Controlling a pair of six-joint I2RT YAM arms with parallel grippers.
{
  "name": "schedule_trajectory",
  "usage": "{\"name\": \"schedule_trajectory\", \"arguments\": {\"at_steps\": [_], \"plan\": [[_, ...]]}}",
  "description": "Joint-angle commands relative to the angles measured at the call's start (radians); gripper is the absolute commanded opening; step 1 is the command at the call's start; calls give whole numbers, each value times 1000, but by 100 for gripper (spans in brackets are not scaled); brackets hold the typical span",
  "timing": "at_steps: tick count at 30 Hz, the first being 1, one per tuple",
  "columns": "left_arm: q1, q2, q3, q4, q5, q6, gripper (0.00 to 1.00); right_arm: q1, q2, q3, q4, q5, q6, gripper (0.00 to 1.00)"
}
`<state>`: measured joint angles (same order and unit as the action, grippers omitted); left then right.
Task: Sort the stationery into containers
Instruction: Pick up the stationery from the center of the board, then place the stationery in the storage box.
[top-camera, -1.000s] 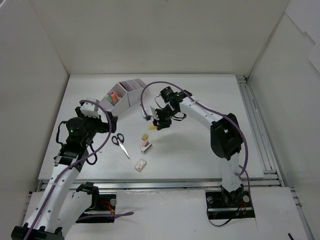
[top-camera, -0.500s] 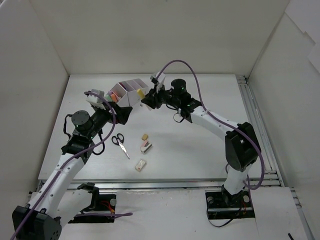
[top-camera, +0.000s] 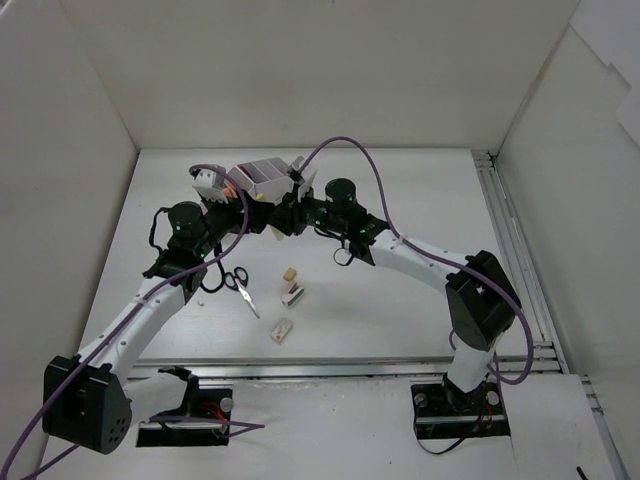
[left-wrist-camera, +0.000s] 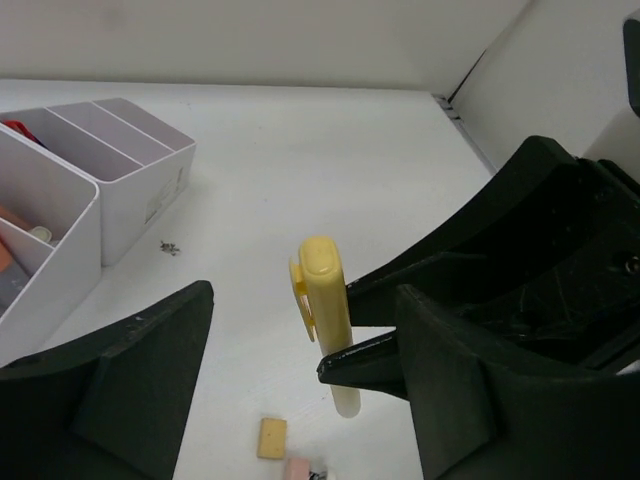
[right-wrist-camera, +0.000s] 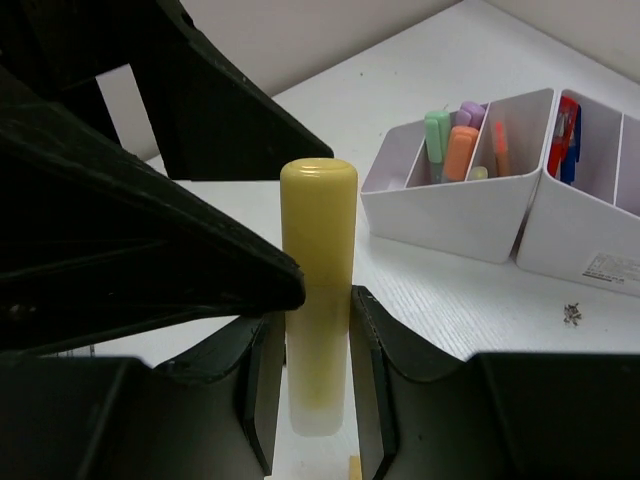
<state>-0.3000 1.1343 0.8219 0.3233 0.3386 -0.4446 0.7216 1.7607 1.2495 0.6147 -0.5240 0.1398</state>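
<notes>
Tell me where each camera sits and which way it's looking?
Top camera: above and behind the arms, looking down on the table; the left arm and right arm show whole.
Left wrist camera: on the left arm, looking between the left gripper's fingers at the yellow highlighter.
Right wrist camera: on the right arm, looking along the right gripper's fingers, which clamp that highlighter.
Shared: both wrist views show the highlighter and the white organizer.

Lab test booth: white panels (top-camera: 300, 70) enclose the table (top-camera: 420, 200).
</notes>
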Motion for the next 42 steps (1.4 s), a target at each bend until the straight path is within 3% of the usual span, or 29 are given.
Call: {"name": "schedule_trajectory", "arguments": {"at_steps": [1, 5, 10, 12, 15, 17, 19, 21, 22, 23, 28, 31, 35, 38, 42], "plan": [[-4, -22, 5, 141, -3, -42, 67, 10, -95, 4, 163, 16, 56, 0], [-4, -22, -20, 184, -13, -69, 52, 22, -102, -9, 206, -11, 83, 0], [-13, 19, 8, 186, 17, -57, 53, 29, -99, -7, 209, -10, 76, 0], [-13, 38, 22, 184, 28, -59, 49, 24, -93, -2, 207, -10, 70, 0], [-13, 67, 37, 192, 46, -55, 32, 29, -81, 4, 207, -7, 64, 0], [-13, 74, 42, 191, 50, -54, 12, 30, -78, 1, 209, 7, 61, 5], [-13, 73, 46, 184, 30, -45, 0, 29, -78, -5, 209, 31, 54, 11], [-13, 64, 48, 183, -9, -31, 0, 26, -86, -10, 207, 68, 47, 44], [-13, 55, 51, 181, -25, -8, 0, 19, -90, -22, 209, 77, 44, 80], [-13, 51, 54, 175, -53, 7, 0, 16, -98, -27, 207, 84, 46, 98], [132, 79, 92, 189, -79, 85, 0, -50, -133, -107, 207, 102, 57, 98], [203, 128, 103, 250, -46, 107, 0, -67, -190, -180, 204, 238, -6, 98], [289, 225, 121, 384, 25, 141, 0, -71, -253, -246, 200, 564, -42, 98], [343, 314, 143, 497, 129, 109, 0, -96, -293, -280, 175, 569, -106, 98], [368, 444, 198, 565, 198, 69, 0, -134, -300, -295, 149, 616, -26, 98]]}}
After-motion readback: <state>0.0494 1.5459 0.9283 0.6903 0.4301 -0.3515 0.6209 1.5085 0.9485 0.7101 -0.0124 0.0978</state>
